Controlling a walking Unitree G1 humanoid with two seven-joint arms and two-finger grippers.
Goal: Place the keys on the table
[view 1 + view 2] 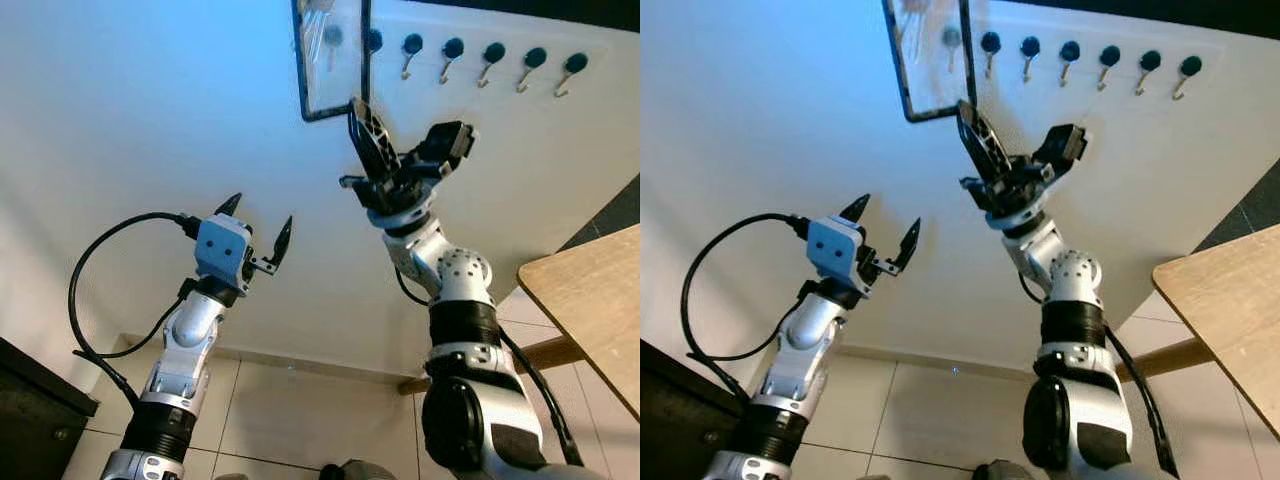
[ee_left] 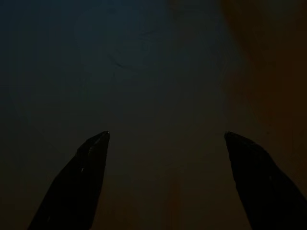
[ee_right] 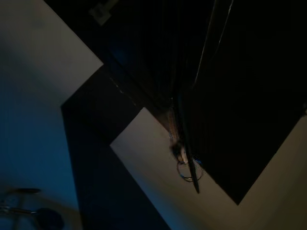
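Note:
The keys (image 3: pixel 186 165) appear in the right wrist view as small wire rings with a pale tag, sitting at the far end of a see-through black frame held by my right gripper (image 1: pixel 356 108). That gripper is raised high against the white wall, its fingers holding the lower corner of that frame. My left gripper (image 1: pixel 260 215) is held up lower and to the left, open, with nothing between its fingers (image 2: pixel 86 163). The wooden table (image 1: pixel 590 300) juts in from the right, well below the right gripper.
A row of dark hooks (image 1: pixel 490 52) runs along the wall to the right of the see-through black frame. A dark cabinet (image 1: pixel 30 410) stands at the lower left. Pale floor tiles (image 1: pixel 300 410) lie between my arms.

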